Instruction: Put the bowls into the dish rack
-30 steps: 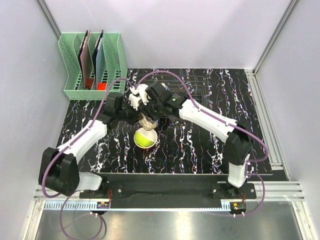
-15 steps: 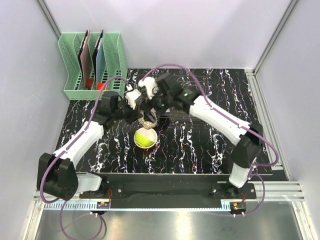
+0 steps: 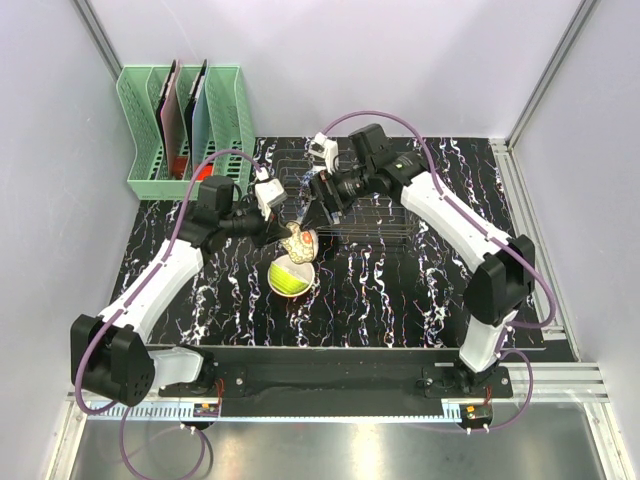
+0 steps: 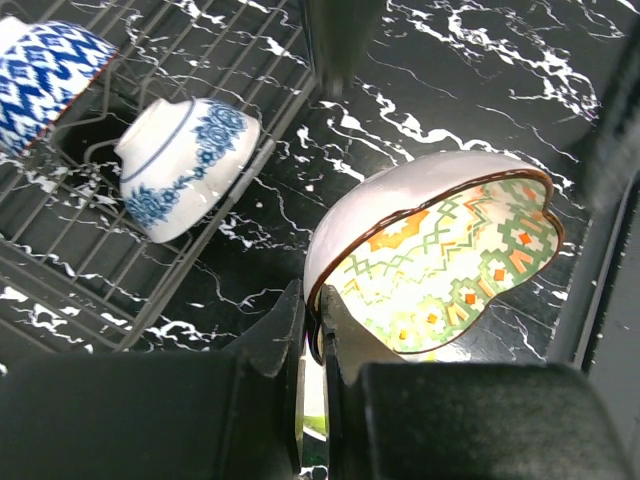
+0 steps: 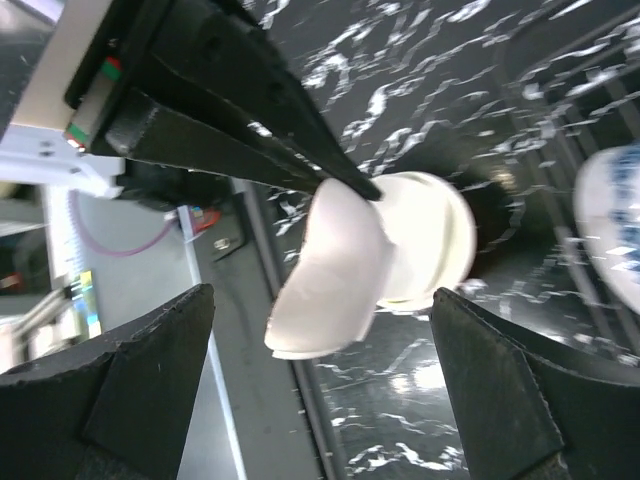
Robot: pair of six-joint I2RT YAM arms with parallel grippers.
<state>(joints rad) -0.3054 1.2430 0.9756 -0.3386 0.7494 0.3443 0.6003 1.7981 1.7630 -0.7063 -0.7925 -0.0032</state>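
My left gripper (image 4: 312,330) is shut on the rim of a scalloped white bowl (image 4: 440,260) with a green and orange pattern inside, held tilted above the table (image 3: 300,243). Directly below it, a lime green bowl (image 3: 290,277) sits on the table. Two white bowls with blue pattern (image 4: 185,165) (image 4: 40,75) lie in the dark wire dish rack (image 4: 100,270). My right gripper (image 5: 320,400) stands open, fingers wide either side of the held bowl (image 5: 340,265) without touching it. In the top view the right gripper (image 3: 322,208) hangs just beyond the bowl, at the rack's (image 3: 385,205) near edge.
A mint-green slotted holder (image 3: 185,130) with flat boards stands at the back left. The table top is black marble-patterned (image 3: 400,290). Pale walls close in the left, back and right sides.
The right gripper has opened wide and drawn back from the patterned bowl toward the rack. The left gripper keeps its hold on the bowl and has shifted slightly.
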